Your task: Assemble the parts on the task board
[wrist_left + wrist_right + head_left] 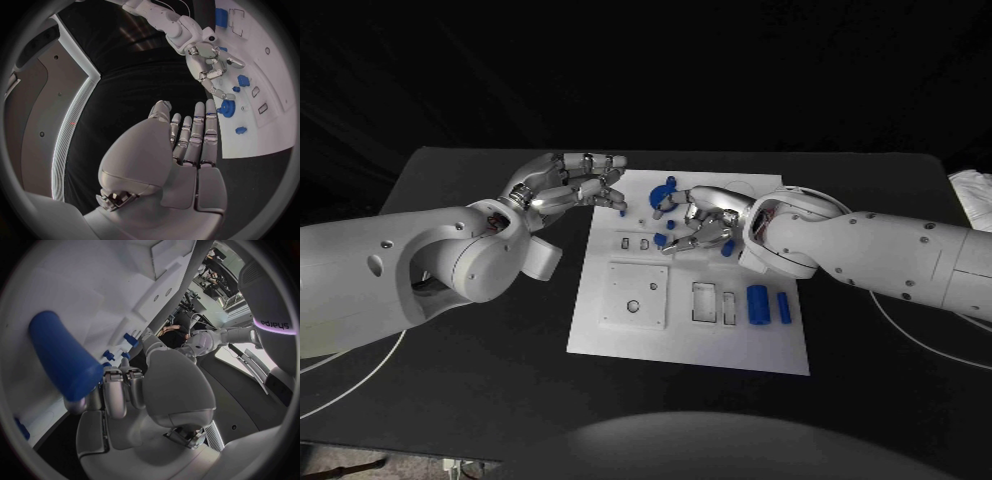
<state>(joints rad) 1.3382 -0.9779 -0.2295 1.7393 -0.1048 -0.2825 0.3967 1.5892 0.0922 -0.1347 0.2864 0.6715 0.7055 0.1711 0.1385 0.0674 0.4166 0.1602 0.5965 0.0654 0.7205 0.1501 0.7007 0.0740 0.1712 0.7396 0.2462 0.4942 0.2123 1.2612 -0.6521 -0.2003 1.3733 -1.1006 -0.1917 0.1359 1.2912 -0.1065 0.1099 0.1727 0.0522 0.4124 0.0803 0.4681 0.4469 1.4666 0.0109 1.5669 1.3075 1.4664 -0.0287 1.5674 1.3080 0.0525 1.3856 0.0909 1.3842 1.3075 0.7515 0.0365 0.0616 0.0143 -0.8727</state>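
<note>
Right hand (pixel 701 222) hangs over the far half of the board (pixel 689 345), fingers curled down among the small blue parts there. Whether it grips one I cannot tell: the head camera shows only some of its fingertips, and at the right wrist a blue cylinder (pixel 62 357) looms just beside the fingers (pixel 115 390), contact unclear. A blue gear (pixel 664 190) lies just beyond that hand. Nearer the robot, two blue bars lie beside empty recesses in the board, and a raised square plate (pixel 636 296) sits beside them. Left hand (pixel 567 185) hovers off the board's far left corner, fingers apart and straight, holding nothing.
</note>
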